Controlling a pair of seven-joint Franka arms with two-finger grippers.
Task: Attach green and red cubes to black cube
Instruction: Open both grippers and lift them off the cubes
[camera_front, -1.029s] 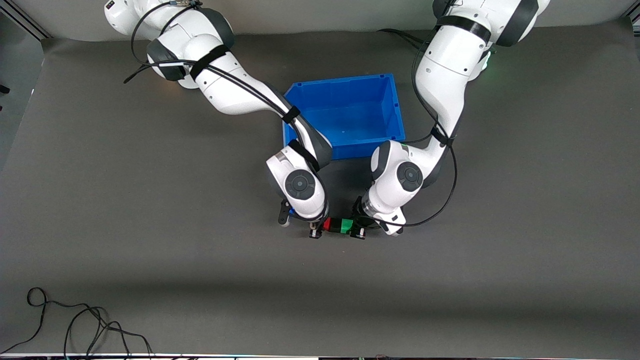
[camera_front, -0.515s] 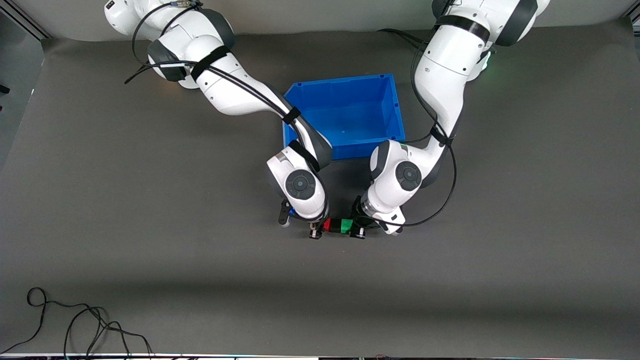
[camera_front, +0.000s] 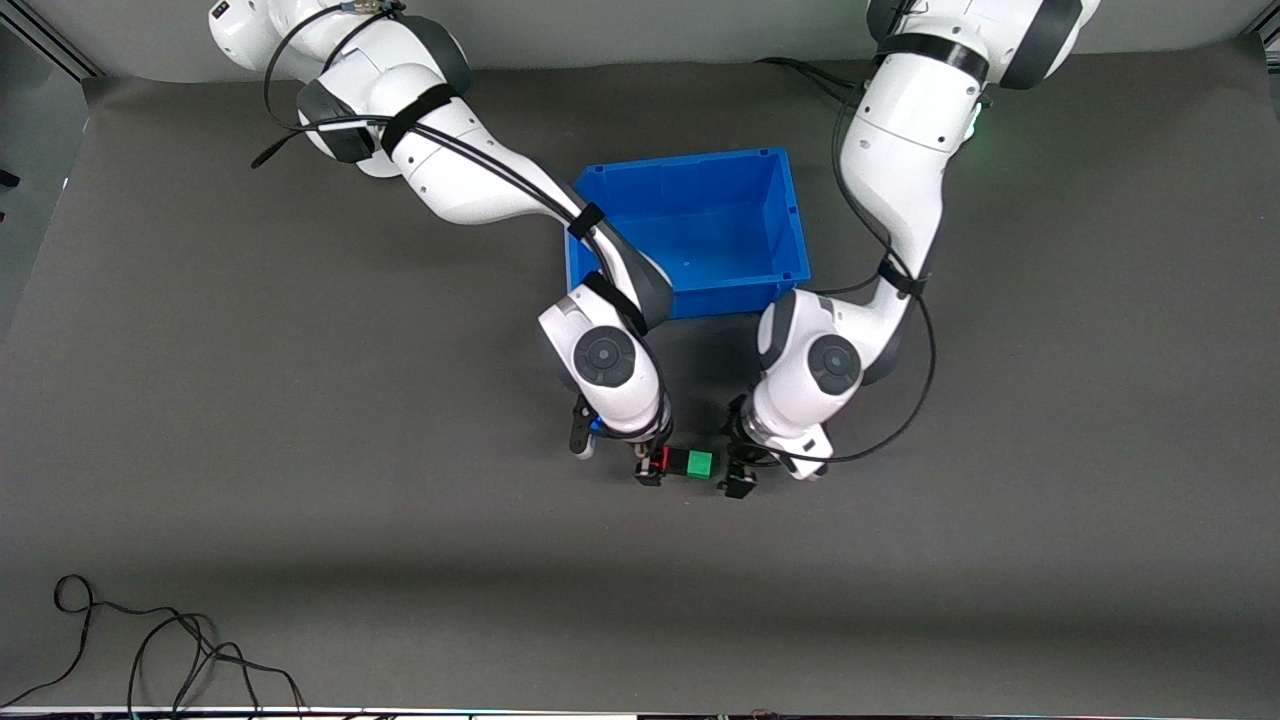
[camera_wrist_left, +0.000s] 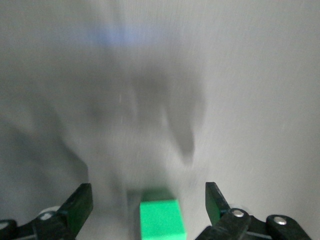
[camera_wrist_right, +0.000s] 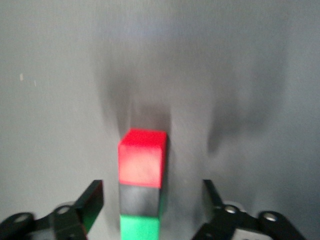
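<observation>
Here, the three cubes lie joined in one row on the grey table (camera_front: 300, 520), nearer to the front camera than the blue bin (camera_front: 690, 228). The red cube (camera_front: 662, 461) sits at the end toward my right arm's end of the table, the black cube (camera_front: 678, 462) is in the middle, and the green cube (camera_front: 700, 463) sits at the end toward my left arm's end. Each cube touches its neighbour.

My right gripper (camera_front: 650, 470) is low at the red end of the row. Its fingers (camera_wrist_right: 87, 202) are spread wide, with a gap on either side of the row, and they touch no cube.

My left gripper (camera_front: 738, 480) is low just beside the green end of the row. Its fingers (camera_wrist_left: 80, 205) are likewise spread apart and hold nothing. In the left wrist view, the green cube (camera_wrist_left: 161, 219) lies between the fingertips with clear space on both sides.

In the right wrist view, the red cube (camera_wrist_right: 142, 158), the black cube (camera_wrist_right: 141, 200) and the green cube (camera_wrist_right: 141, 227) line up in that order.
</observation>
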